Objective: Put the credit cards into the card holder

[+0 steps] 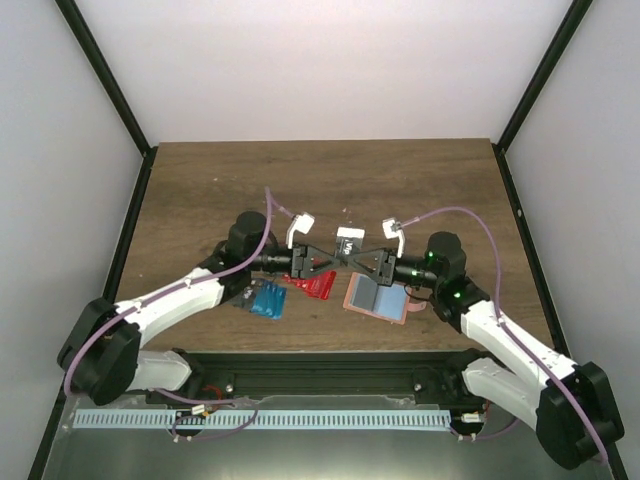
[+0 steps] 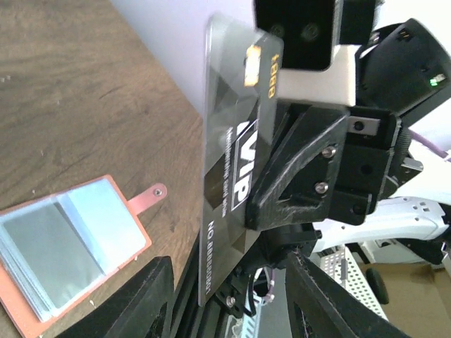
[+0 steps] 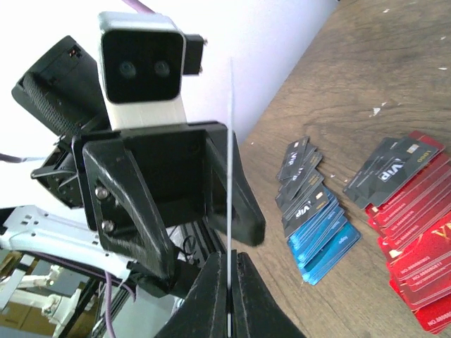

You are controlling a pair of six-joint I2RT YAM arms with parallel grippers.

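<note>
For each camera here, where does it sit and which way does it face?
Top external: above and behind the bases, looking down on the table; both arms show.
Left wrist: faces the right gripper shut on a dark card; own open fingers below.
Right wrist: faces the left gripper; own fingers pinch that card edge-on.
Shared: both wrist views see the card.

Red, blue, dark-grey cards (image 3: 324, 234); salmon-pink card holder (image 2: 129, 213)

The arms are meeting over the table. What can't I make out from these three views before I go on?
- Left wrist: the card holder is cut by the left and bottom edges; pocket contents blurred.
- Right wrist: the raised card shows edge-on, face unreadable; holder out of frame.
- Top view: that card is too small, masked by the meeting fingers.
</note>
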